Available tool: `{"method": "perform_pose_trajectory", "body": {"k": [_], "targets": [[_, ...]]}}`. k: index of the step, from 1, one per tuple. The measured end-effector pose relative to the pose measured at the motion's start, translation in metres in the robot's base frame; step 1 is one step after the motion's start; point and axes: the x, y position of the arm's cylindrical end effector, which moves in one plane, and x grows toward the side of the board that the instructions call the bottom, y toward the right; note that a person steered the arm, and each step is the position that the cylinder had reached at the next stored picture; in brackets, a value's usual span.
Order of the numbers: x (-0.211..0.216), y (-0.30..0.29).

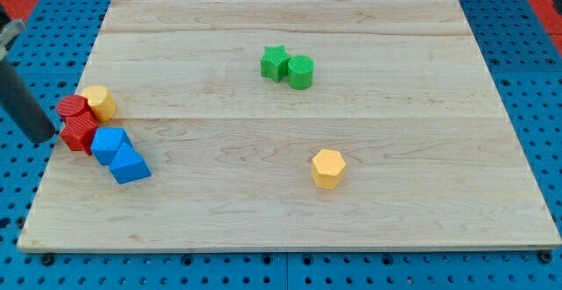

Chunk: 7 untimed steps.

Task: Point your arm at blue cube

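Observation:
The blue cube [109, 143] sits near the board's left edge, touching a blue wedge-like block [130, 165] just below and to its right. My rod comes in from the view's upper left, and my tip [44, 137] rests at the board's left edge. The tip is left of the blue cube, with a red block [79, 134] between them. A second red block [73, 108] and a yellow cylinder [99, 102] sit just above.
A green star [275, 62] and a green cylinder [300, 71] touch each other at the upper middle. A yellow hexagonal block [327, 168] stands right of centre. The wooden board [421, 220] lies on a blue pegboard.

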Motion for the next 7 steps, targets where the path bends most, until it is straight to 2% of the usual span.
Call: {"method": "perform_pose_trajectory", "body": {"k": [2,7], "targets": [[-0.001,0.0],[0.036,0.009]]}}
